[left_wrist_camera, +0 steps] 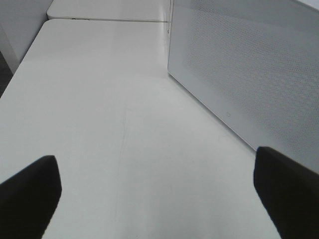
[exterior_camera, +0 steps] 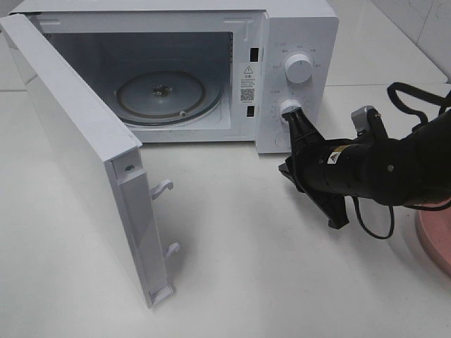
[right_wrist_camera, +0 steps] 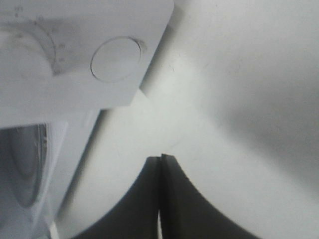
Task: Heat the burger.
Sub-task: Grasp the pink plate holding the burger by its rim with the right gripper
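Microwave (exterior_camera: 313,42) open, glass turntable (exterior_camera: 161,95) inside; right pincer (right_wrist_camera: 160,159) closed, left pincer (left_wrist_camera: 157,188) wide

Microwave (exterior_camera: 296,28) stands at the rear of the table (exterior_camera: 246,267). Its door (exterior_camera: 77,155), hinged on the left side, stands swung out forward, left of the open cavity. Two latch hooks (exterior_camera: 162,186) project from the door's free edge, one above the other. Turntable (exterior_camera: 162,95) lies on the cavity floor.

Control panel (exterior_camera: 313,98) occupies the right of the front face, with upper knob (exterior_camera: 299,69) above lower knob (exterior_camera: 289,108). A round button (right_wrist_camera: 115,59) sits beyond them, near the panel's bottom corner.

Right gripper (exterior_camera: 294,120) is before the panel, near the lower knob, its tips over the table. Plate (exterior_camera: 438,243) lies at the table's right edge, partly under the right arm (exterior_camera: 394,169). Left gripper (left_wrist_camera: 157,164) hangs over the table, beside the door's outer face.
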Available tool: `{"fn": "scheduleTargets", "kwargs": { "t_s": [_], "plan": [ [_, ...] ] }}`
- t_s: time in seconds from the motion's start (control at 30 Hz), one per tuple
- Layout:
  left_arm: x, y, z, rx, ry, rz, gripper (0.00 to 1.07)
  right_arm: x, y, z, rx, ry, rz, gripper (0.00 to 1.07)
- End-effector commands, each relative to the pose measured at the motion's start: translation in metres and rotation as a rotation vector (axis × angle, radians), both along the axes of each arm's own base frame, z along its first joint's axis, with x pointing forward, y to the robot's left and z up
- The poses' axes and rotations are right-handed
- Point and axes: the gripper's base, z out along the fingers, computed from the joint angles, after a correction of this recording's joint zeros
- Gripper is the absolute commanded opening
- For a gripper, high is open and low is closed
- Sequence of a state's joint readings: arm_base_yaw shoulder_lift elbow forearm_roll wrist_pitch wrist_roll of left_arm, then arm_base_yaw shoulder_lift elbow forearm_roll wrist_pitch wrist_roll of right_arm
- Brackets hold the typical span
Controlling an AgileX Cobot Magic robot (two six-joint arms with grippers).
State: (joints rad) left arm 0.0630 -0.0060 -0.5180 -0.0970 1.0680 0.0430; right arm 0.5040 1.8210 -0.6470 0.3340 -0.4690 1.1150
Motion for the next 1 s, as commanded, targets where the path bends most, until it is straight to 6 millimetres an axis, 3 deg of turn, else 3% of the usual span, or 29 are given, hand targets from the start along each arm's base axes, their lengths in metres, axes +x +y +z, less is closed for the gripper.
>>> {"fn": "scheduleTargets", "kwargs": {
  "t_s": [0.03,0.33,0.63,0.87,1.0],
  "plan": [
    [-0.003,0.0,-0.001,0.002,-0.015,-0.006,0.98,-0.008,0.0,0.007,-0.107,0.031,0.145,0.01],
    [-0.003,0.0,-0.001,0.002,-0.015,-0.006,0.98,-0.034,-0.005,0.03,-0.382,0.105,0.547,0.04],
    [-0.003,0.0,-0.001,0.002,-0.015,-0.006,0.98,-0.064,-0.013,0.046,-0.522,0.223,0.881,0.04],
    [-0.003,0.0,-0.001,0.002,-0.015,-0.006,0.98,-0.078,-0.03,0.057,-0.692,0.396,1.046,0.05],
    [-0.003,0.0,-0.001,0.002,-0.015,-0.006,0.98,-0.077,-0.044,0.075,-0.843,0.492,1.088,0.05]
  ]
}}
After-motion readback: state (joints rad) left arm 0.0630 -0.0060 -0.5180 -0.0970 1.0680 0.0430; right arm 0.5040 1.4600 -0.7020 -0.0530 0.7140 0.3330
